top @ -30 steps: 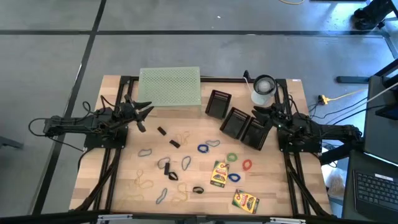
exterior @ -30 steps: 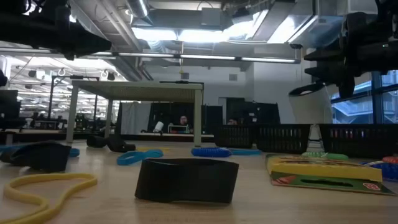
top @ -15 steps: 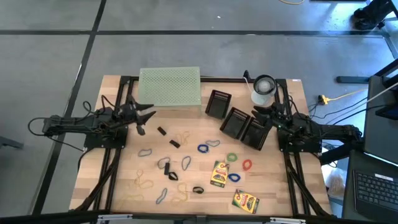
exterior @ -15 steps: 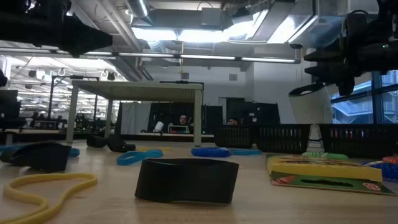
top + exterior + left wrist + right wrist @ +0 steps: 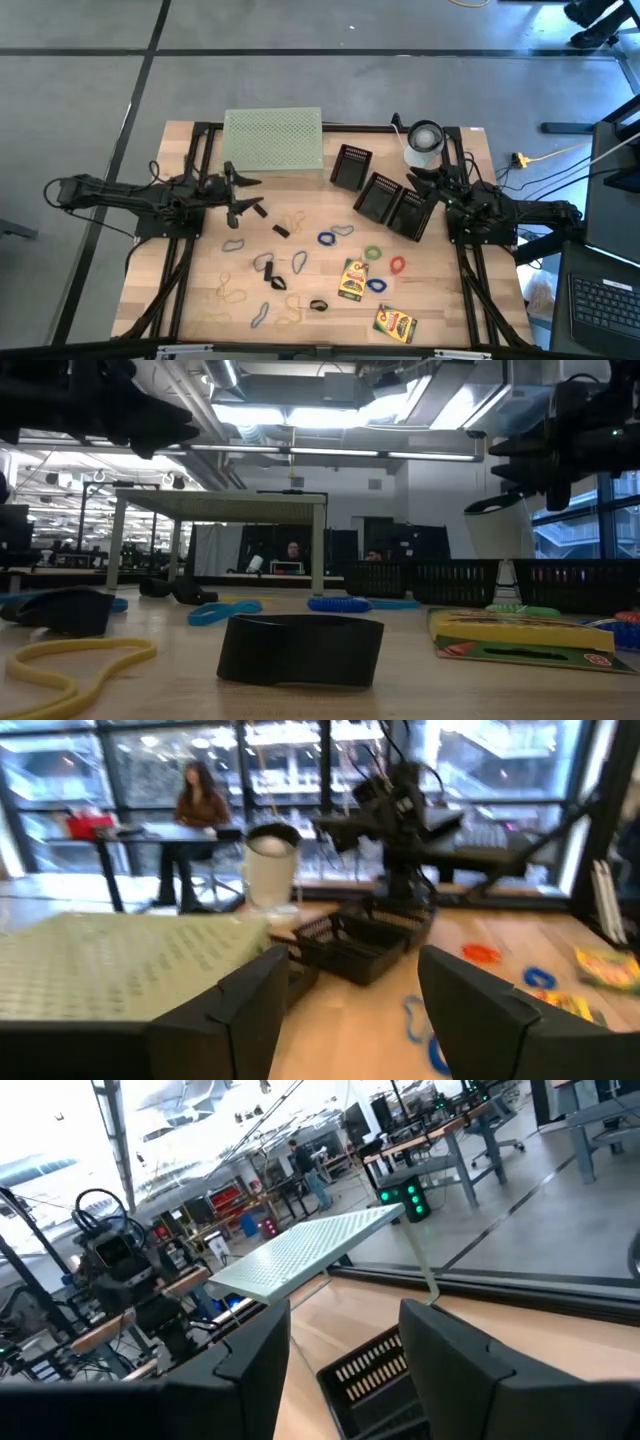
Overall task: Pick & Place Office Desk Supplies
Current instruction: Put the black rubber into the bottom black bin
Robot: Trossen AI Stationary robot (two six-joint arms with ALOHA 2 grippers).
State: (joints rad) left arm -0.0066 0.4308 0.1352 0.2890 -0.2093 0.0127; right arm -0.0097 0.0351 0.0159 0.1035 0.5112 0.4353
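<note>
The office desk supplies lie loose on the wooden table: coloured rubber bands such as a blue one (image 5: pixel 327 238) and a green one (image 5: pixel 373 253), small black clips (image 5: pixel 281 230) and two crayon boxes (image 5: pixel 352 279) (image 5: pixel 394 323). My left gripper (image 5: pixel 252 196) hovers open above the table's left-middle, beside a black clip (image 5: pixel 260 211). Nothing sits between its fingers (image 5: pixel 350 1020). My right gripper (image 5: pixel 428 181) waits open over the black baskets at the right, also with nothing in it (image 5: pixel 345 1380).
A pale green perforated rack (image 5: pixel 273 140) stands at the far edge, a white cup (image 5: pixel 424 145) at the far right. Three black mesh baskets (image 5: pixel 380 197) sit right of centre. In the low view a black clip (image 5: pixel 300 650) and a yellow band (image 5: pixel 60 660) lie nearest.
My left gripper has moved toward the table's right, out over the scattered bands and clips, and its fingers now stand wider apart. The supplies have not moved.
</note>
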